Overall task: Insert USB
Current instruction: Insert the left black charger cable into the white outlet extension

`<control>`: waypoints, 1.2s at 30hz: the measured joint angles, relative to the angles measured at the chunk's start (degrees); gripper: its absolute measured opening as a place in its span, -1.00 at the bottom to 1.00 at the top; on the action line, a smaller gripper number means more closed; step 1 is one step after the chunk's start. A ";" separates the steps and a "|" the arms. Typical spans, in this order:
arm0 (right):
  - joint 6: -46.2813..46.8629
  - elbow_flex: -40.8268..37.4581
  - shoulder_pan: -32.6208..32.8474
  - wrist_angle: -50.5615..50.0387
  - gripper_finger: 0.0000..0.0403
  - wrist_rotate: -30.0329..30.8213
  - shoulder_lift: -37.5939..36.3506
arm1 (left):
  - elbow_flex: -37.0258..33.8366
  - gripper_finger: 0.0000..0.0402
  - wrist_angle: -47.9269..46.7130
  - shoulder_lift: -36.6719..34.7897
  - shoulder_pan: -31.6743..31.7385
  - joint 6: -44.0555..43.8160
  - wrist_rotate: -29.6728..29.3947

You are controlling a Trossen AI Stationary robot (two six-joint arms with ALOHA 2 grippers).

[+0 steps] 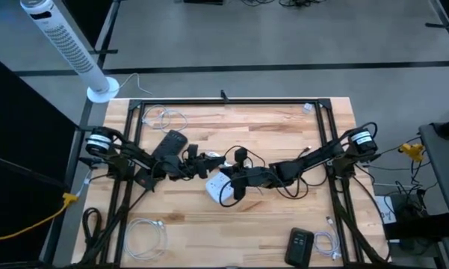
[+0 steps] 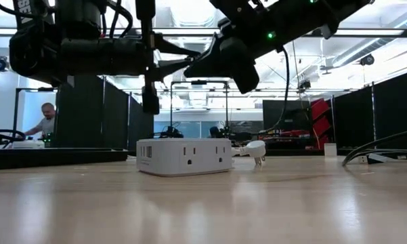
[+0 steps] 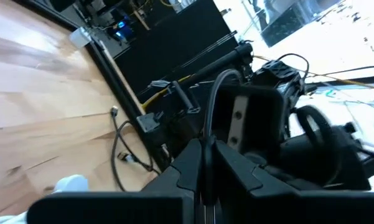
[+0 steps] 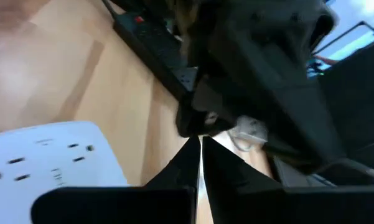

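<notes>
Near the wooden bench (image 1: pixel 284 127) centre, the white rectangular plastic power block (image 1: pixel 217 184) lies at about seven o'clock from the right pincer (image 1: pixel 237 178), fingers together, just above it; the left pincer (image 1: pixel 202 163), nipping a dark cable (image 2: pixel 147 54), hangs at its eleven o'clock.

Could not make out any USB plug between the closed fingertips of the left gripper (image 3: pixel 206 163) or the right gripper (image 4: pixel 199 152); too small and dark to tell. Saw only part of the white power block (image 4: pixel 56 158), cut off at the picture's edge beside the right gripper. Found the block partly hidden under the right gripper from above.
</notes>
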 joint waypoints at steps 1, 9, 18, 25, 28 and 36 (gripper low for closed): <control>-0.66 0.10 0.06 0.19 -1.00 0.11 -0.07 | -0.05 -0.90 -0.10 0.00 0.00 -0.02 -0.01; -2.15 0.12 0.92 0.97 -0.99 2.51 -0.89 | -0.27 -0.90 0.65 -0.13 -0.04 0.00 0.11; -3.86 0.45 1.80 1.09 -0.99 4.12 -1.06 | -0.27 -0.90 0.71 -0.13 -0.04 -0.02 0.18; -3.35 0.45 1.81 0.94 -0.99 4.18 -1.11 | -0.25 -0.90 0.49 -0.13 -0.04 -0.01 0.13; -2.71 0.45 1.82 0.25 -0.99 4.18 -1.13 | -0.25 -0.90 0.36 -0.13 -0.04 0.07 0.11; 7.50 0.66 2.28 -8.45 -0.99 3.81 -1.35 | -0.82 -0.90 0.55 -0.04 0.02 3.64 0.16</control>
